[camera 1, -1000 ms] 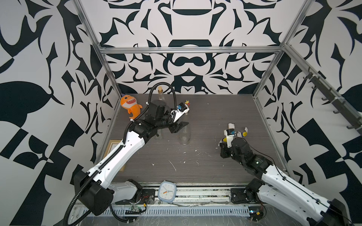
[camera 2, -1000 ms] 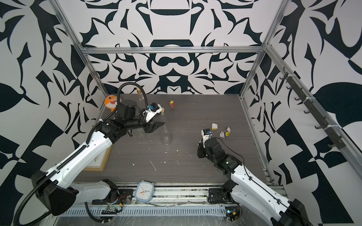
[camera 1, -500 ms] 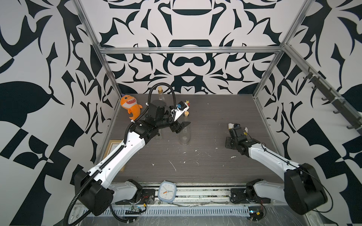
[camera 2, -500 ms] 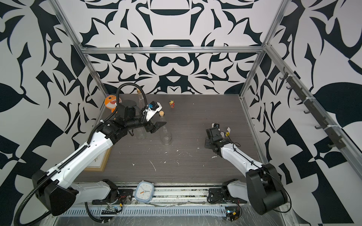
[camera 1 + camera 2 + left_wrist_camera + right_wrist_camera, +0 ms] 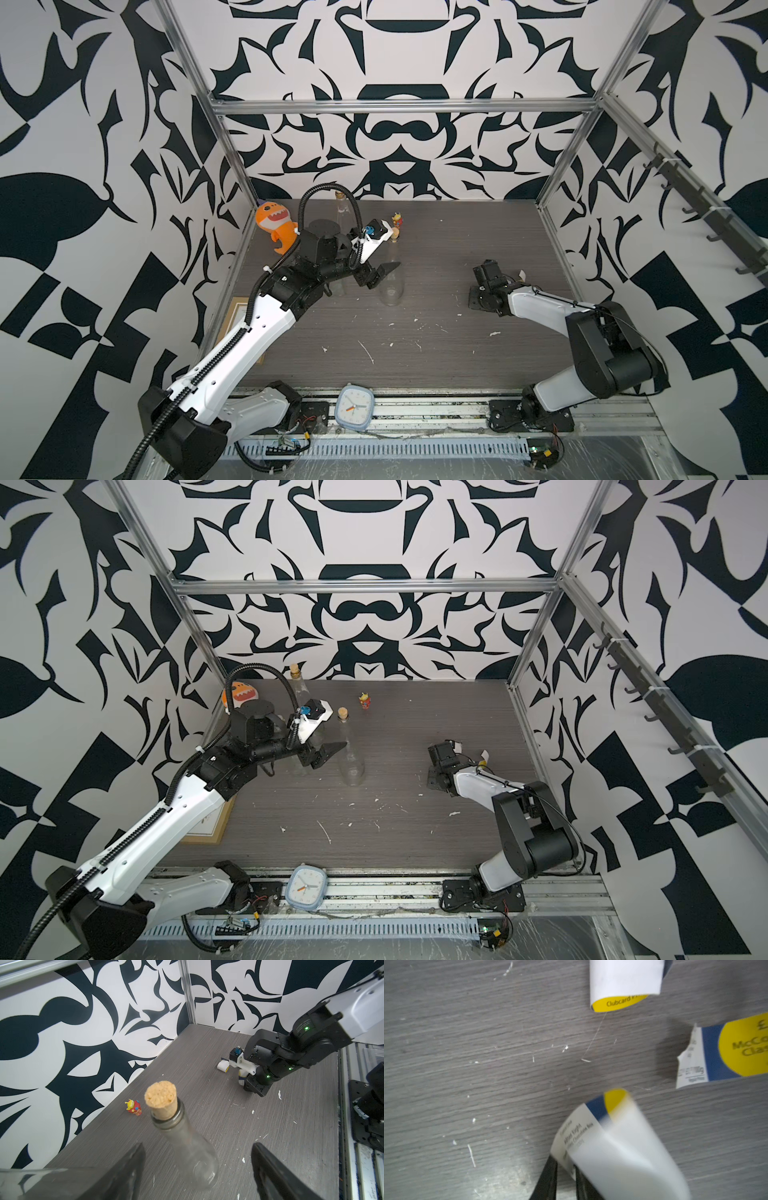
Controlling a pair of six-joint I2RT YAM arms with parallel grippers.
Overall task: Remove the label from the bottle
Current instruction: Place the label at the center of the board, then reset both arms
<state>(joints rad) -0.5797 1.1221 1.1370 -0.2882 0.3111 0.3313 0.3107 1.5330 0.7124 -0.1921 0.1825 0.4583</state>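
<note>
Second bottle (image 5: 297, 685), figurine (image 5: 365, 701) and plush (image 5: 241, 694) stand near bottle (image 5: 351, 762).

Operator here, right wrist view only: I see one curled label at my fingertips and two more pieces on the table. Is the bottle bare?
Observer: As far as shows, yes. The corked glass bottle stands upright with no label on its visible side.
Operator: Does the left hand grip it?
Observer: No. The left hand is open and straddles the bottle's body without touching the glass.
</note>
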